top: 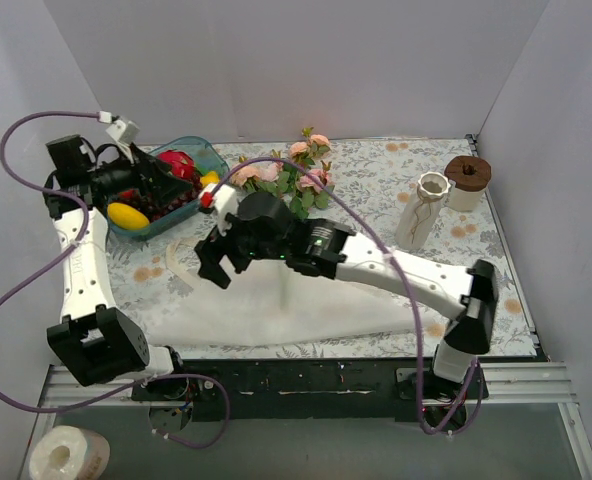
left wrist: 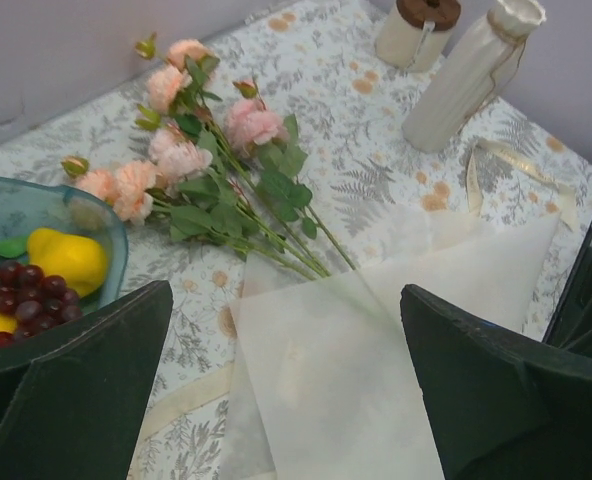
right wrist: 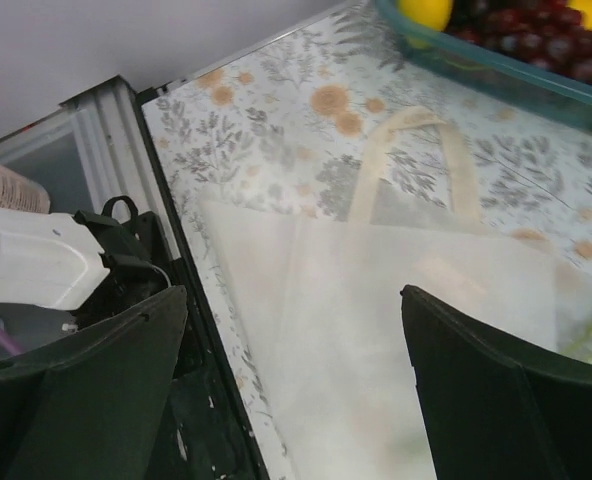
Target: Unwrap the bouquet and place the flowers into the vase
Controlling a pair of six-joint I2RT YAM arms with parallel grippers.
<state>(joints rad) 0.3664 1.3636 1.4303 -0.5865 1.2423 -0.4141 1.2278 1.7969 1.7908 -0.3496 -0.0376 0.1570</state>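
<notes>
The bouquet is undone. Its white translucent paper (top: 276,300) lies spread flat on the tablecloth, and a cream ribbon (right wrist: 416,160) lies loose at its edge. The flowers (top: 296,175), pink and peach roses with green leaves, lie on the cloth with their stem ends at the paper (left wrist: 356,350). The white vase (top: 421,210) stands upright to the right, apart from the flowers (left wrist: 206,170). My right gripper (top: 219,265) hovers open above the paper's left part (right wrist: 396,320), holding nothing. My left gripper (top: 166,190) hangs open over the fruit bowl, facing the flowers and the vase (left wrist: 471,75).
A teal bowl (top: 216,160) of fruit stands at the back left. A white cylinder with a brown top (top: 468,182) sits behind the vase. A second length of ribbon (left wrist: 516,165) lies near the vase. The table's black front edge (right wrist: 191,300) runs beside the paper.
</notes>
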